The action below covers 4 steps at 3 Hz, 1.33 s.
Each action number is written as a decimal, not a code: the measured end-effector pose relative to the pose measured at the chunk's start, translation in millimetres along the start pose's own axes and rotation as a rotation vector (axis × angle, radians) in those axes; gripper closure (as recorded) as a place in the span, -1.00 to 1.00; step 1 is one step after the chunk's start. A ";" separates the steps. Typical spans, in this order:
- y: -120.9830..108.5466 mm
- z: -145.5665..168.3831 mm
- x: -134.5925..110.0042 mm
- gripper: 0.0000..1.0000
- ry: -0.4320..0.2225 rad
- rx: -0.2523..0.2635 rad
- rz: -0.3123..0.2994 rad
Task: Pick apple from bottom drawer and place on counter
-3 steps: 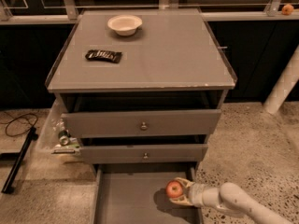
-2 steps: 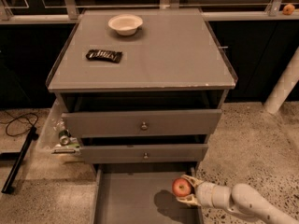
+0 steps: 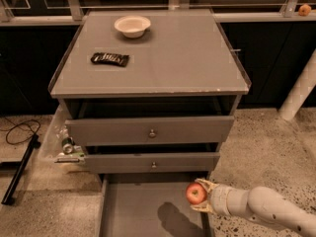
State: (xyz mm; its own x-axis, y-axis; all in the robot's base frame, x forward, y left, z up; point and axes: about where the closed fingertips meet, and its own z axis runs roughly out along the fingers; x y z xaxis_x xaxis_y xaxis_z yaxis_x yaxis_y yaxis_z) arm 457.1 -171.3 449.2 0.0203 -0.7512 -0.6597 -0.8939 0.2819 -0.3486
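Note:
The red apple (image 3: 196, 193) is held in my gripper (image 3: 201, 195), lifted above the right side of the bottom drawer (image 3: 133, 211); its shadow falls on the drawer's grey floor. My white arm reaches in from the lower right. The bottom drawer is pulled out, its floor bare. The counter (image 3: 168, 58) is the grey cabinet top above, with a thin raised rim.
A white bowl (image 3: 132, 25) and a dark snack bar (image 3: 110, 59) lie on the counter's left half. Two knobbed drawers (image 3: 150, 131) stand slightly open above the bottom one. A small orange fruit (image 3: 304, 9) sits on the far right ledge. Clutter (image 3: 66, 149) lies left of the cabinet.
My gripper has lifted the apple off the drawer floor and carried it up and slightly right; a shadow now shows beneath it.

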 end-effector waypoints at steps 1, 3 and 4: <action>3.9 -9.0 -18.3 1.00 0.137 -0.033 -0.020; -12.7 -14.1 -46.4 1.00 0.151 -0.037 -0.064; -43.0 -46.1 -68.0 1.00 0.100 0.012 -0.067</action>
State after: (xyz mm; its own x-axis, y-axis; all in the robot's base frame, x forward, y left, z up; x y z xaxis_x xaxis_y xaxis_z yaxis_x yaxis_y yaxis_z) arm 473.5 -159.8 539.7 0.0343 -0.8242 -0.5653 -0.8866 0.2360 -0.3978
